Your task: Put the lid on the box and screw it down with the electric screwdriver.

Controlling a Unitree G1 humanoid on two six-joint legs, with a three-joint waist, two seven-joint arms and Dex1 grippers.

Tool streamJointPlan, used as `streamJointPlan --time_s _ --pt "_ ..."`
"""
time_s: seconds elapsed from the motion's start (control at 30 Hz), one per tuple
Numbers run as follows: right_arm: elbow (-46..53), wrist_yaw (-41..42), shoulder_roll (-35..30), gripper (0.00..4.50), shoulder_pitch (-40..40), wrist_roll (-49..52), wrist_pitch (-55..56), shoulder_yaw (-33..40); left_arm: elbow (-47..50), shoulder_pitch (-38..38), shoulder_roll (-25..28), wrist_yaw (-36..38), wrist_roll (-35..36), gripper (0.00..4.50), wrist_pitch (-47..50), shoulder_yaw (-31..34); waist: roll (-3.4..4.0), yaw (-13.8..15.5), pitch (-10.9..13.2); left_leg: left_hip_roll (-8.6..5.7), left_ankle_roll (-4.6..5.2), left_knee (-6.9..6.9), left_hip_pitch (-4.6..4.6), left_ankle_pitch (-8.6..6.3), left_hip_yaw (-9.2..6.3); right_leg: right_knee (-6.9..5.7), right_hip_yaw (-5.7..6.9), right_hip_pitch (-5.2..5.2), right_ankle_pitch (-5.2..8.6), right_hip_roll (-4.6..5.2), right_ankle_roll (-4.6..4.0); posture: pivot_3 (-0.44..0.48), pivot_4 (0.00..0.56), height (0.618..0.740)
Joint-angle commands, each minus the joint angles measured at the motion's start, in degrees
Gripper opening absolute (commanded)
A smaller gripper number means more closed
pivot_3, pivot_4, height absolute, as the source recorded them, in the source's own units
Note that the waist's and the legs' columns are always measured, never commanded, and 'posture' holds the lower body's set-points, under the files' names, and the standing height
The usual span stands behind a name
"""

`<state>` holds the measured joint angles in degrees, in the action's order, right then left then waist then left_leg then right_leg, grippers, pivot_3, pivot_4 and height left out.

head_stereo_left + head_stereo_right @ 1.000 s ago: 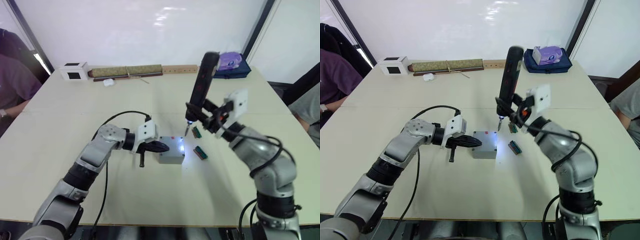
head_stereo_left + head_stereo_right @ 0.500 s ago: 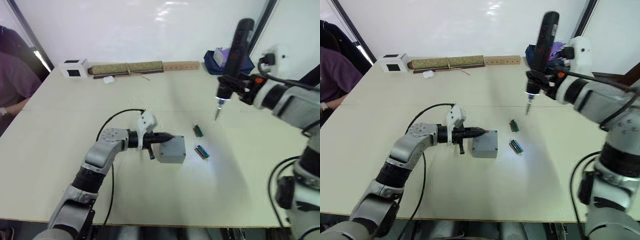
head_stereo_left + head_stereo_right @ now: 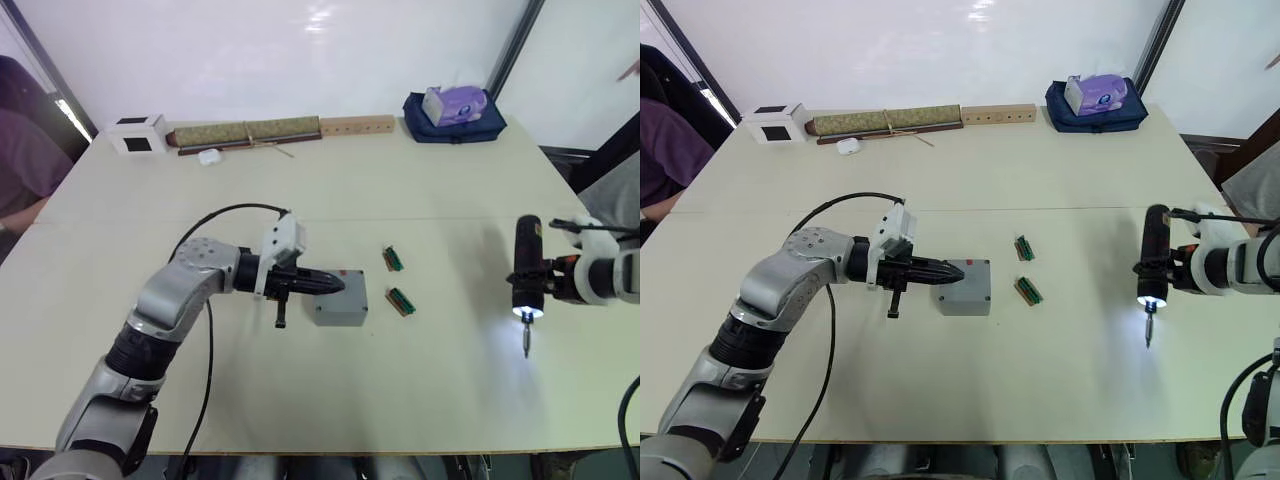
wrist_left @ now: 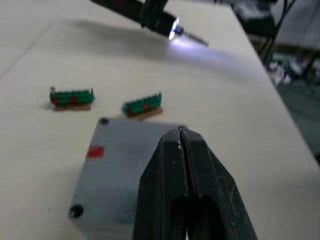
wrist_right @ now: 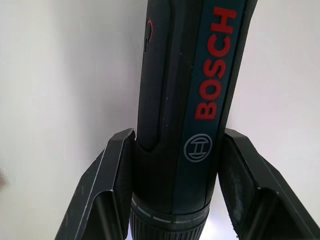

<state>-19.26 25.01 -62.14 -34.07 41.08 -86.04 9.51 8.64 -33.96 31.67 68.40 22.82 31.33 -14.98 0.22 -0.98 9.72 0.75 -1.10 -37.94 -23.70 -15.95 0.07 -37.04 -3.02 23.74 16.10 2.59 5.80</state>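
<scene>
Left eye view: the box (image 3: pixel 340 297) is seen near the middle of the table (image 3: pixel 200 400), with the lid (image 3: pixel 343 284) seated on top. The left gripper (image 3: pixel 335 284) is held above the lid's left part, fingers pressed together, nothing pinched. The electric screwdriver (image 3: pixel 526 275) is held by the right gripper (image 3: pixel 556 281) well out to the box's right, near the table's right edge. Its long axis is roughly upright in the picture, bit (image 3: pixel 527 342) down toward the robot, tip lamp lit. Two small green circuit boards (image 3: pixel 397 280) lie between box and driver.

Right eye view: the same layout is confirmed. The driver lies well apart from the box; the left arm is the nearer one and is held above the lid.

Left wrist view: the closed fingers (image 4: pixel 175 170) are seen hovering over the lid, and two dark screw holes (image 4: pixel 103 121) show at the corners. The lit bit is seen far beyond the green boards.

Right wrist view: the driver's body is clamped between the two fingers (image 5: pixel 112 185), one on each side of the barrel.

Judgement: the lid is on. The driver has been carried away from the box and lowered at the right; the coming move is to set it down there and open the right gripper.
</scene>
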Motion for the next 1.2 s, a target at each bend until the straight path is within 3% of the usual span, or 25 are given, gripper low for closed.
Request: streamJointPlan --time_s 0.03,0.2,0.5,0.57,0.63,0.7,1.03,1.2 --pt "-1.0 6.3 -3.0 1.84 -1.1 -3.4 6.1 -2.5 1.9 0.0 0.1 1.1 1.3 0.00 -0.2 0.2 -0.02 -0.1 0.0 0.00 0.00 0.00 0.00 0.00 0.00 0.01 -0.01 0.00 0.00 0.00 0.00 0.000 0.150 0.740" --pt "-3.8 12.8 -3.3 1.84 -1.5 -5.7 7.1 -6.6 2.2 0.3 -0.1 0.6 1.4 0.00 0.2 0.3 -0.04 0.0 0.0 0.00 0.00 -0.02 0.01 0.00 -0.01 -0.01 0.00 -0.01 -0.01 -0.01 0.01 0.000 0.150 0.740" --pt "-1.3 13.9 -0.4 1.84 0.0 -7.8 4.5 -6.8 1.7 1.2 -0.3 -0.5 0.5 0.00 0.1 0.1 -0.07 0.1 0.0 0.02 0.00 -0.04 0.01 0.00 -0.05 -0.04 0.01 -0.02 -0.01 -0.02 0.01 0.000 0.150 0.740" --pt "-1.5 13.8 -0.1 2.84 0.2 -8.8 5.1 -7.1 1.5 1.4 -0.3 -0.5 0.3 0.00 -0.1 0.0 -0.11 0.1 0.0 0.02 -0.01 -0.07 0.01 0.00 -0.05 -0.04 0.02 -0.04 -0.01 -0.02 0.02 0.000 0.150 0.740" --pt "-1.1 14.1 0.1 3.43 0.5 -9.9 6.0 -7.6 1.2 1.4 -0.2 -0.4 0.1 0.00 -0.4 0.0 -0.26 0.1 0.1 0.02 -0.01 -0.10 0.06 0.00 -0.06 -0.04 0.03 -0.11 -0.01 -0.02 0.02 0.000 0.150 0.740" --pt "-0.1 14.5 -0.1 4.35 1.0 -10.9 7.5 -8.3 0.8 1.5 0.0 -0.4 -0.2 0.00 -0.5 0.1 -0.39 0.1 0.1 0.02 0.00 -0.10 0.28 0.00 -0.06 -0.01 0.03 -0.34 -0.01 0.00 0.02 0.000 0.150 0.740" --pt "5.5 16.1 -1.3 4.47 2.1 -13.8 13.5 -6.5 -0.4 1.6 0.4 -0.8 -1.1 0.00 -1.0 0.4 -0.54 0.2 0.1 0.01 -0.01 -0.19 0.28 0.00 -0.06 -0.06 0.03 -0.36 -0.03 0.02 0.05 0.000 0.150 0.740" --pt "16.3 21.2 -6.9 4.47 4.2 -15.2 22.7 -5.7 -1.9 0.9 0.7 -0.8 -1.4 0.00 -1.1 0.6 -0.35 0.1 0.2 0.03 0.00 -0.16 0.26 0.00 -0.06 -0.10 0.03 -0.29 -0.03 -0.01 0.05 0.000 0.150 0.740"
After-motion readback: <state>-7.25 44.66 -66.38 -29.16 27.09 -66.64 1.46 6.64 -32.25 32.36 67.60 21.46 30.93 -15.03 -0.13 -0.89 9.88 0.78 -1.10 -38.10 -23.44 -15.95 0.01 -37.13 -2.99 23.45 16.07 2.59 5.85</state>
